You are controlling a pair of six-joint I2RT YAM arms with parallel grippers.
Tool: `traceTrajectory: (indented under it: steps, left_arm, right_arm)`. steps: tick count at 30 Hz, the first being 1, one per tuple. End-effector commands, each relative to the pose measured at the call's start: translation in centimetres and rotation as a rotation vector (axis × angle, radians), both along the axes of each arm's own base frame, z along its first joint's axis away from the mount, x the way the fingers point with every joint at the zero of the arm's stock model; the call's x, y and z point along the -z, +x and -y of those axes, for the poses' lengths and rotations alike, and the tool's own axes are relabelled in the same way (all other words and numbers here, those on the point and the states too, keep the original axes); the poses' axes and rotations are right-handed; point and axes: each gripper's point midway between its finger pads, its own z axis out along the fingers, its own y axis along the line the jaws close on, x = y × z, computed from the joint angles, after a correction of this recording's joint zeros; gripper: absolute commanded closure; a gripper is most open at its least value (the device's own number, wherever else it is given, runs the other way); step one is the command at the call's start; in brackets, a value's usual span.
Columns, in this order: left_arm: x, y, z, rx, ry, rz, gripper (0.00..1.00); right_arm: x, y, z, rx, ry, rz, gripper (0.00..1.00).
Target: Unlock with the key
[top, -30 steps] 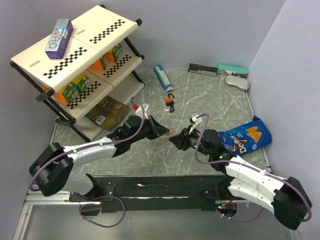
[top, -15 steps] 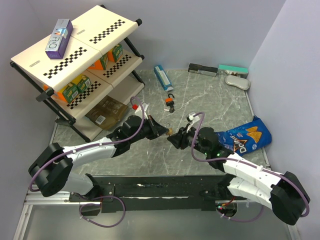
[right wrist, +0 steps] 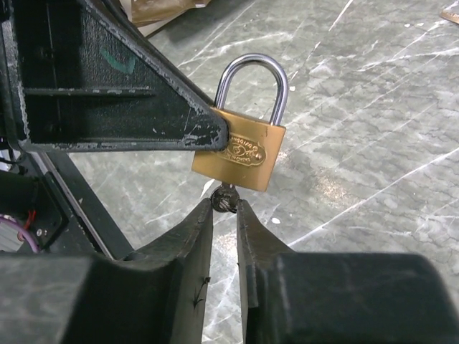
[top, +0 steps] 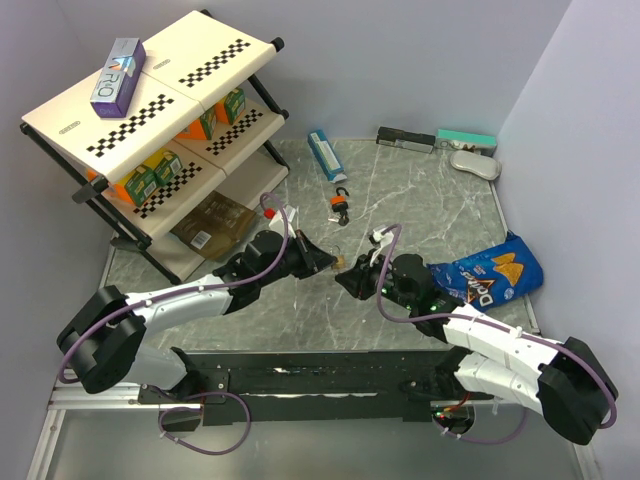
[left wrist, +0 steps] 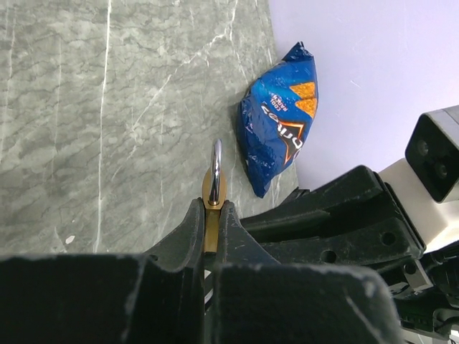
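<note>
My left gripper clamps the small brass padlock with its steel shackle; directly under that padlock my right gripper pinches the dark-headed metal key.

We count two padlocks, a brass padlock and an orange padlock, two keys, one blue chip bag, one shelf rack, and two arms, the left arm and the right arm.

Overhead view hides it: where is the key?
Centre of the right wrist view: the key sticks into the underside of the brass padlock, between the fingertips of the right gripper; the left gripper holds that padlock.
</note>
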Motion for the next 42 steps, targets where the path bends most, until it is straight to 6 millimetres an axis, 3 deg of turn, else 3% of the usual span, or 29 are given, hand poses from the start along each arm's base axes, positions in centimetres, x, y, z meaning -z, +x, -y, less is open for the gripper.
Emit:
traceTrajectory:
  steps: [1, 7, 25, 42]
  left_arm:
    - [-4.2, 0.1, 1.1, 0.041, -0.091, 0.083, 0.99]
    - [-4.1, -0.8, 1.5, 0.097, -0.093, 0.102, 0.99]
    - [-2.2, -2.2, 1.7, 0.165, -0.073, 0.078, 0.99]
    - [0.6, -5.6, 2.3, 0.269, -0.011, 0.026, 0.99]
  right_arm:
    - [-3.2, 1.0, -0.7, 0.01, 0.044, 0.082, 0.82]
    - [-3.4, 1.6, -0.3, 0.048, 0.043, 0.091, 0.94]
    - [-5.8, 2.8, -0.5, 0.091, 0.106, 0.158, 0.94]
    - [-7.9, 4.1, 0.1, 0.153, 0.118, 0.221, 0.95]
